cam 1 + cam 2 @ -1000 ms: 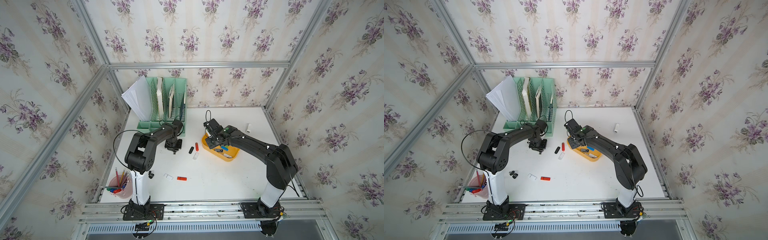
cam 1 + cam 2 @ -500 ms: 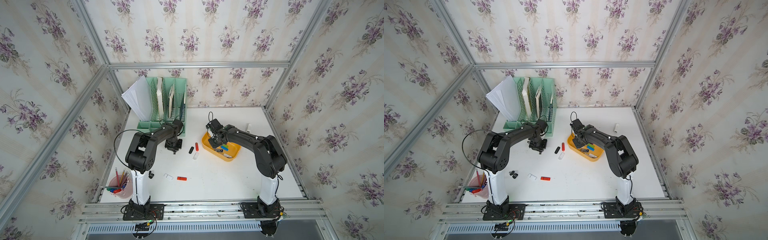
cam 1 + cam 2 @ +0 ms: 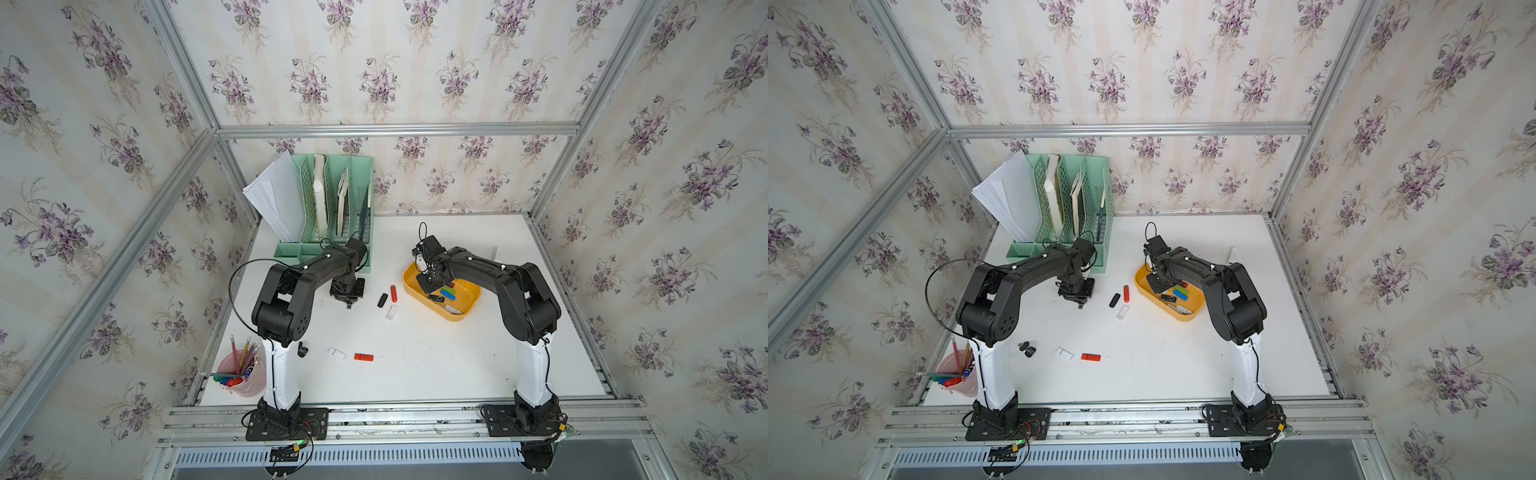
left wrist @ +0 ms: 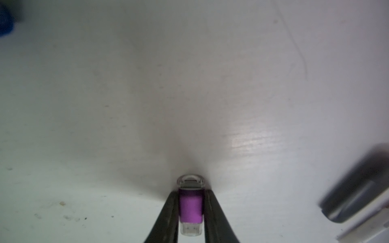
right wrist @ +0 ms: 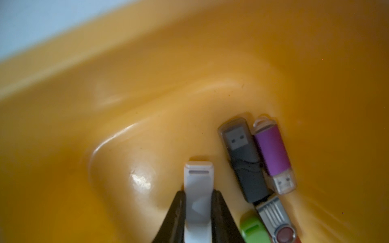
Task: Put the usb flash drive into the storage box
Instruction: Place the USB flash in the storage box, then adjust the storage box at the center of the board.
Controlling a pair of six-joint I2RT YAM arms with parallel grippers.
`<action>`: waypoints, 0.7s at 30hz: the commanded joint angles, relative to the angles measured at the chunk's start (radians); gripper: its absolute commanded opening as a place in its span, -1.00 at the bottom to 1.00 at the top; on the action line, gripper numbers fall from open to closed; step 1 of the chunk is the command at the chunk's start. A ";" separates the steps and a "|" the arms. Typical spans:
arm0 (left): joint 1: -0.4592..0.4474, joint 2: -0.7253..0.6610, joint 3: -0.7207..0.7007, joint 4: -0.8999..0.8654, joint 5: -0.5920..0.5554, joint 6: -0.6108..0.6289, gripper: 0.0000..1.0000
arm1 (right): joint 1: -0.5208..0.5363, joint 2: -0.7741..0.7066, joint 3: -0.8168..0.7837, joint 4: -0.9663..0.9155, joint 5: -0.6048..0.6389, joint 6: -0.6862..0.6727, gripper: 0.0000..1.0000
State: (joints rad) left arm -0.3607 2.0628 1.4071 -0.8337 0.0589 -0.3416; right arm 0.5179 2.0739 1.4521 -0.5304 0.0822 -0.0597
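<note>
Storage box (image 3: 457, 316): shallow yellow-orange plastic, glossy, rounded corners, low rim; slantwise on the white counter (image 3: 415, 365), right of middle

Right pincer (image 5: 199, 192): two black tapered fingers clamped on a white usb flash drive (image 5: 199, 178), smooth, flat, slotted at its free end; down inside the box, low over its floor, contact with the floor unclear

Alongside in the box: dark grey drive (image 5: 244, 160) under a clear cap, second purple drive (image 5: 273, 151) with clear ends, ribbed silver swivel drive (image 5: 273, 214), lime-green drive (image 5: 252, 230)

Left pincer (image 4: 191, 192): pinched tight on a purple usb flash drive (image 4: 191, 207), metallic sleeve, clear cap, clear loop end down at the counter, touching or not impossible to tell; well apart from the box, just in front of the mint-green slotted file organizer (image 3: 328, 199)

Between that pincer and the box, close together on the counter: black drive (image 3: 382, 300), red drive (image 3: 393, 293), white drive (image 3: 391, 312)

Nearer the bases: white capped drive (image 3: 336, 353), orange-red drive (image 3: 363, 357); pink cup of pencils (image 3: 245, 376) at the near left corner

Both arms arched forward, elbows high, wrists bent down; right wrist over the box's far end, hiding that corner
</note>
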 commanded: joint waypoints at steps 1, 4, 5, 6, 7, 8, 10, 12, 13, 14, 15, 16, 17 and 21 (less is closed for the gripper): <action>-0.006 0.058 -0.030 -0.048 0.021 -0.008 -0.51 | -0.006 -0.005 0.001 -0.007 0.011 0.000 -0.34; -0.010 0.054 -0.030 -0.051 0.022 -0.009 -0.51 | -0.006 -0.049 -0.007 0.000 0.006 0.008 -0.15; -0.011 0.052 -0.030 -0.054 0.022 -0.009 -0.51 | -0.006 -0.065 -0.009 0.000 0.000 0.009 -0.13; -0.011 0.049 -0.028 -0.058 0.022 -0.008 -0.51 | -0.006 -0.082 -0.008 -0.004 -0.002 0.011 -0.12; -0.012 0.046 -0.028 -0.061 0.022 -0.007 -0.51 | -0.006 -0.100 -0.006 -0.007 -0.002 0.013 -0.11; -0.012 0.042 -0.025 -0.065 0.021 -0.008 -0.51 | -0.006 -0.116 -0.005 -0.011 -0.003 0.014 -0.10; -0.015 0.034 -0.022 -0.069 0.022 -0.009 -0.52 | -0.007 -0.148 0.003 -0.028 0.011 0.022 -0.10; -0.017 0.027 -0.015 -0.079 0.022 -0.009 -0.52 | -0.016 -0.182 0.006 -0.045 0.032 0.034 -0.06; -0.018 0.022 -0.012 -0.083 0.022 -0.010 -0.52 | -0.025 -0.195 0.005 -0.053 0.050 0.046 -0.02; -0.020 0.019 -0.009 -0.088 0.022 -0.010 -0.52 | -0.041 -0.203 0.005 -0.066 0.075 0.058 0.02; -0.022 0.015 -0.007 -0.092 0.024 -0.012 -0.53 | -0.063 -0.204 0.009 -0.087 0.106 0.080 0.09; -0.024 0.011 -0.004 -0.095 0.024 -0.012 -0.53 | -0.084 -0.205 0.012 -0.103 0.130 0.096 0.11; -0.026 0.005 -0.002 -0.099 0.024 -0.013 -0.53 | -0.109 -0.208 0.005 -0.112 0.152 0.115 0.12; -0.036 -0.013 0.004 -0.111 0.024 -0.018 -0.53 | -0.206 -0.235 -0.048 -0.108 0.159 0.178 0.24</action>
State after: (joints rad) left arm -0.3893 2.0399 1.4189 -0.8600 0.0418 -0.3496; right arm 0.3443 1.8568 1.4239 -0.6075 0.1997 0.0528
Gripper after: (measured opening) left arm 0.238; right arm 0.617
